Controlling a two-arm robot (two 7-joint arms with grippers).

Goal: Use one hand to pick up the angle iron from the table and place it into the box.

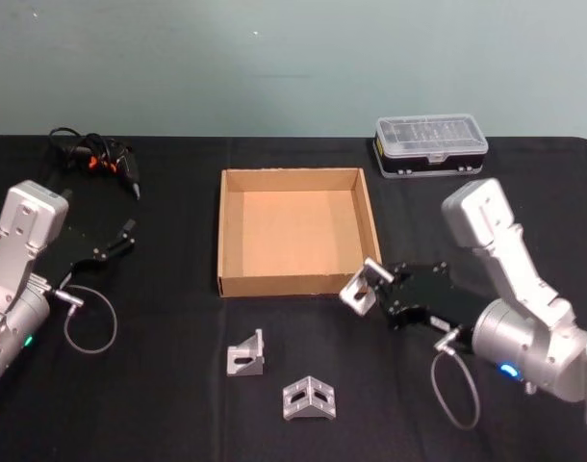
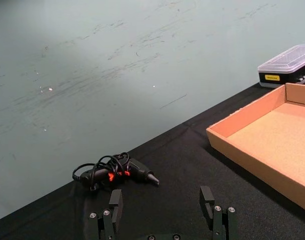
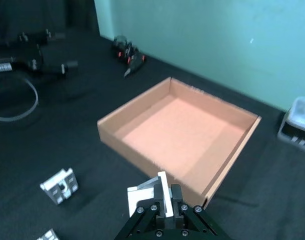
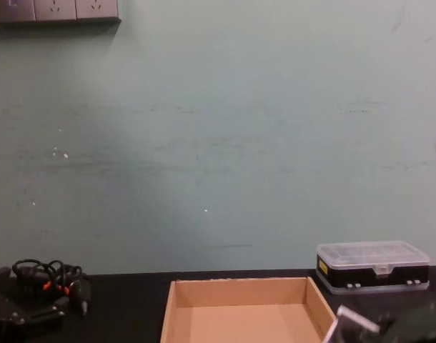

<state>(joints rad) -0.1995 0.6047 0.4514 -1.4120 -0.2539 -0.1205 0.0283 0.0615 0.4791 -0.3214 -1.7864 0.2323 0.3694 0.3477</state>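
Note:
My right gripper (image 1: 377, 286) is shut on a silver angle iron (image 1: 357, 288), holding it above the table (image 1: 159, 404) just outside the near right corner of the tan box (image 1: 293, 285). In the right wrist view the held angle iron (image 3: 142, 196) sits between the fingers (image 3: 176, 196) with the box (image 3: 142, 152) straight ahead, nothing inside it. Two more angle irons, one (image 1: 246, 354) upright and one (image 1: 309, 398) nearer me, lie in front of the box. My left gripper (image 1: 120, 238) rests open at the far left, seen open in its wrist view (image 2: 161, 200).
A clear-lidded plastic case (image 1: 430, 144) stands behind the box on the right. A black and orange corded tool (image 1: 99, 159) lies at the back left. Cable loops hang off both wrists, one (image 1: 89, 322) on the left and one (image 1: 457, 390) on the right.

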